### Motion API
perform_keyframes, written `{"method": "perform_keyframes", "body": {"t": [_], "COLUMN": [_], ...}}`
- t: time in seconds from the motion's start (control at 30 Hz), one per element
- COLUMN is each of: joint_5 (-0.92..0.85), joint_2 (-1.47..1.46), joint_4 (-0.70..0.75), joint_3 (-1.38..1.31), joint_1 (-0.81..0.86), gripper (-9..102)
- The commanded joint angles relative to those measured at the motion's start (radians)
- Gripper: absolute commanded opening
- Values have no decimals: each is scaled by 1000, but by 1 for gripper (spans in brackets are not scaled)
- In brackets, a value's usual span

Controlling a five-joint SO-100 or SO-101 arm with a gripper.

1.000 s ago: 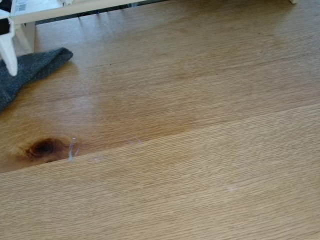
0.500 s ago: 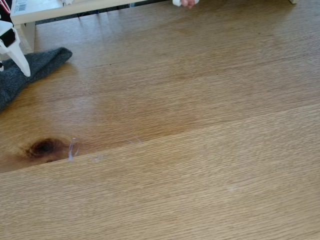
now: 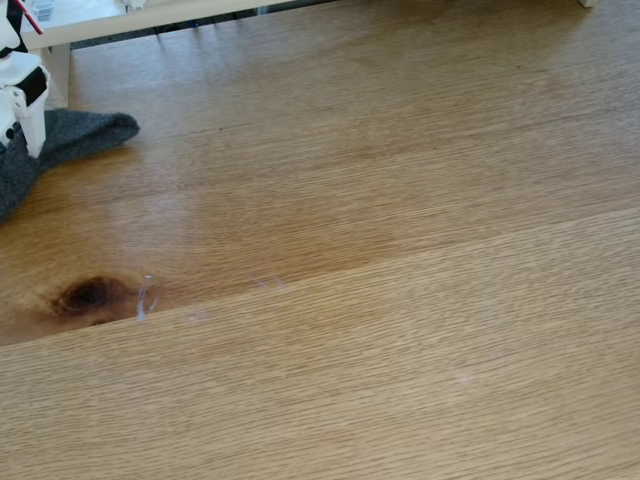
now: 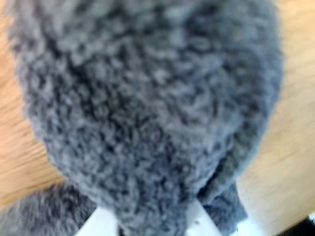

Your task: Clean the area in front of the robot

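Claw [image 4: 152, 223] clenched on dark grey fuzzy cloth [image 4: 147, 108], w/ oak-grain area [image 3: 380, 300] spreading right of it, fixed view.

Oak surface [image 3: 380, 250] open; cloth [image 3: 70, 140] (far left) obstructs.

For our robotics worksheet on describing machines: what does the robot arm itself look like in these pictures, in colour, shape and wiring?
In the fixed view, the robot at the left edge is white plastic with a black block set into it and a thin red wire near the top. In the wrist view, two white gripper fingers show as pale, smooth shapes at the bottom edge.
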Motion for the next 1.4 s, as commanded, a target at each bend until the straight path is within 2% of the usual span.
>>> {"method": "perform_keyframes", "body": {"t": [0.0, 0.3, 0.43, 0.6, 0.73, 0.83, 0.9, 1.1, 1.17, 1.27, 1.37], "joint_5": [61, -25, -6, 107, 230, 319, 351, 456, 460, 477, 477], "joint_2": [276, 650, 761, 877, 821, 680, 571, 166, 52, -84, -230], "joint_4": [32, 216, 325, 446, 439, 341, 196, -445, -609, -721, -727], "joint_3": [-49, -35, -35, -35, -44, -51, -51, -52, -61, -138, -278], "joint_1": [-112, -109, -186, -517, -867, -1057, -1138, -1187, -1175, -1147, -1124], "gripper": [0, 0, 0, 0, 0, 0, 0, 0, 0, 0, 0]}}
